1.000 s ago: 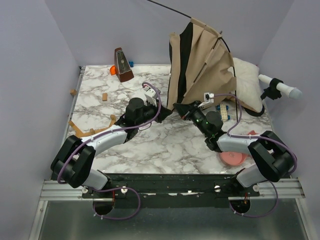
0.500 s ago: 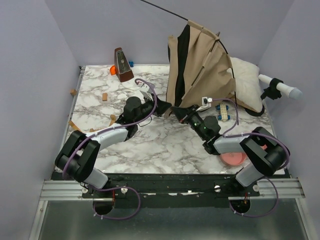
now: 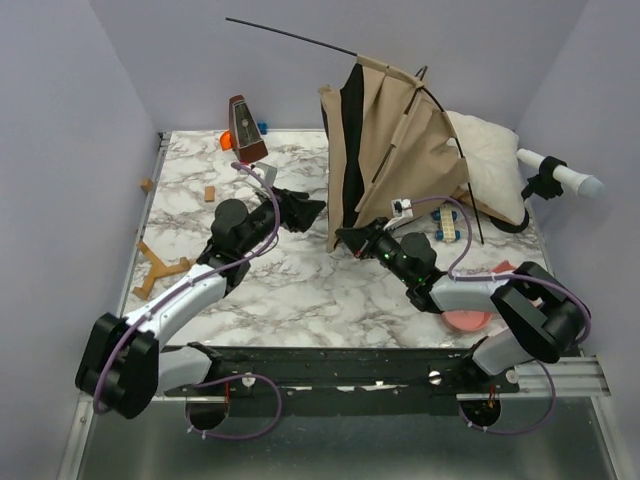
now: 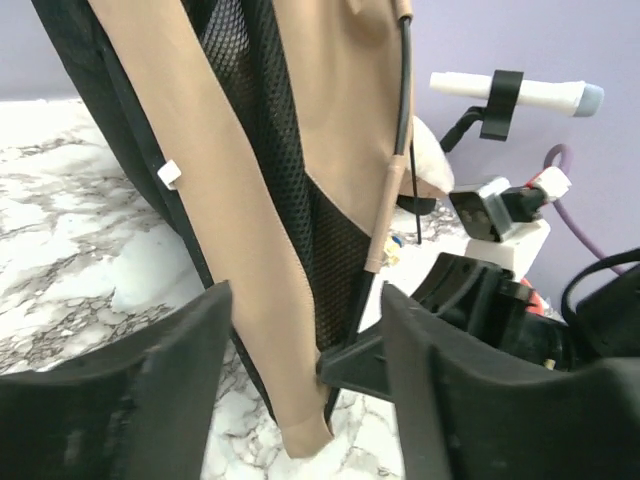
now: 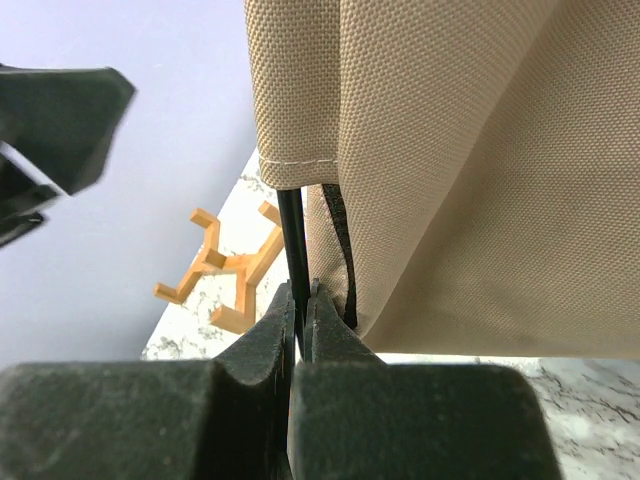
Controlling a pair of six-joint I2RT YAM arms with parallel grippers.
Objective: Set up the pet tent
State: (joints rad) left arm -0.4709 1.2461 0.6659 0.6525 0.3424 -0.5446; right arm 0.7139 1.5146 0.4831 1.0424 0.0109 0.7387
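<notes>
**Pet tent, half raised.** The pet tent (image 3: 400, 140) stands folded and narrow at the back right of the bench (image 3: 330, 290), with one thin pole (image 3: 290, 35) jutting free above it. The right end effector (image 5: 300, 300) is clamped on a black pole foot (image 5: 291, 240) at the tent's lower near corner. The left end effector (image 3: 305, 207) is spread wide and grips nothing, just beside the tent's tan hem.

The step in hand is probably spreading the base. The right grip should soon let go of the pole. The left should take the opposite hem or pole and draw outward slowly, so that the poles bow rather than slip.

Nothing shows inside the tent. The white pillow (image 3: 490, 165) lies outside, behind it. The contents of a pink dish (image 3: 465, 320), half hidden under the right arm, cannot be told.
</notes>
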